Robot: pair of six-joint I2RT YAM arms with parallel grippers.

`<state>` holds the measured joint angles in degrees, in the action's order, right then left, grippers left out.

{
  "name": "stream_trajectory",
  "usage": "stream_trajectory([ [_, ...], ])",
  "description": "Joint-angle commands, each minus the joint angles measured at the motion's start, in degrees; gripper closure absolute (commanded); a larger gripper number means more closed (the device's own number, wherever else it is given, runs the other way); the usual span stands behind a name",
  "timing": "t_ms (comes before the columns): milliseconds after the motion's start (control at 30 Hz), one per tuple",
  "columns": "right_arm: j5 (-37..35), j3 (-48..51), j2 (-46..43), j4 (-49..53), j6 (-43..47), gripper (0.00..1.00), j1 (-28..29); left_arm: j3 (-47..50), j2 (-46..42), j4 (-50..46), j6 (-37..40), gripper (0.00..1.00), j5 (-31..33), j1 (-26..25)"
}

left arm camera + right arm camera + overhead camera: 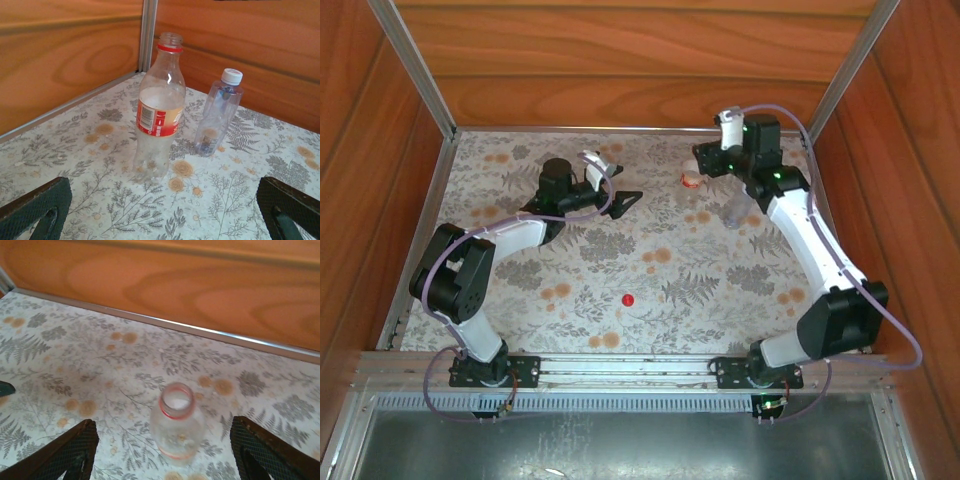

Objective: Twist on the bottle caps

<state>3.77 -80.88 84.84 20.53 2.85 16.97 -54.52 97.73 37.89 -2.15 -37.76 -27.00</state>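
Standing uncapped, the labelled bottle (176,432) is near the right gripper (162,442), whose jaws are wide and empty; the left gripper (162,205) is released too.

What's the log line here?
left gripper open; right gripper open above uncapped labelled bottle; plain bottle capped; red cap on table

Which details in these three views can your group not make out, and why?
- Top view: the red cap is too small to show which side faces up.
- Left wrist view: print on the labelled bottle is too small to read.
- Left wrist view: how tightly the white cap sits on the plain bottle is too small to judge.
- Right wrist view: blur hides the open bottle neck's threads.
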Motion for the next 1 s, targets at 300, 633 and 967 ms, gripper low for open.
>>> stream_trajectory([
  [300,-0.17,-9.48,13.27,2.61,0.75,0.33,0.25,1.88,-1.24,1.31,2.32,0.0,-1.87,-0.13],
  [633,-0.5,-10.38,16.02,2.87,1.23,0.67,0.25,2.44,-1.72,1.4,2.35,0.0,-2.3,-0.09],
  [967,0.11,-9.1,13.06,3.92,0.21,0.83,4.1,2.06,-1.43,1.73,2.33,0.0,-1.65,-0.08],
])
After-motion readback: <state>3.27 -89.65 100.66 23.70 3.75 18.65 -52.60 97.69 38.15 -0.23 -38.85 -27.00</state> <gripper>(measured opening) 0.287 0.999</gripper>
